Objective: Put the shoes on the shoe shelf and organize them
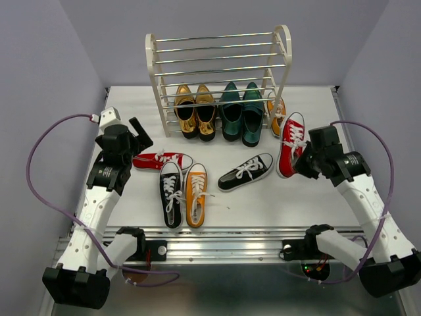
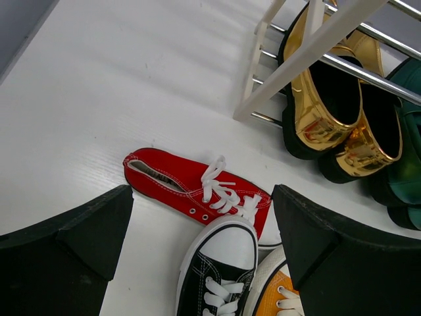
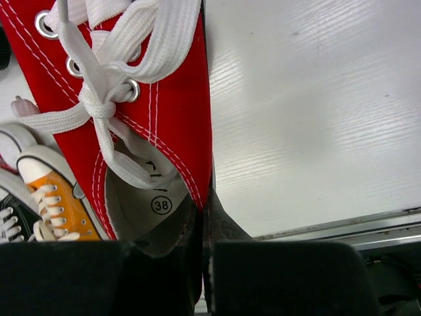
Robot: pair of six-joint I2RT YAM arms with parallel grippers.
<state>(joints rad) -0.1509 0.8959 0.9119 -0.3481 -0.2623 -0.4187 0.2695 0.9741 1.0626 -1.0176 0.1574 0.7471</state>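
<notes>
My right gripper (image 3: 205, 224) is shut on the side wall of a red sneaker (image 3: 164, 79) near its heel, one finger inside the shoe. That red sneaker (image 1: 291, 143) is held up in the air right of the shoe shelf (image 1: 217, 66), beside an orange sneaker (image 1: 276, 108). My left gripper (image 2: 204, 257) is open, hovering over another red sneaker (image 2: 191, 184) that lies on its side. A black sneaker (image 1: 172, 194) and an orange sneaker (image 1: 196, 195) stand side by side at the front. A second black sneaker (image 1: 247, 171) lies mid-table.
A glossy gold pair (image 1: 196, 110) and a glossy dark green pair (image 1: 242, 113) sit on the shelf's lowest tier. Grey walls close in both sides. A metal rail (image 1: 223, 237) runs along the table's near edge.
</notes>
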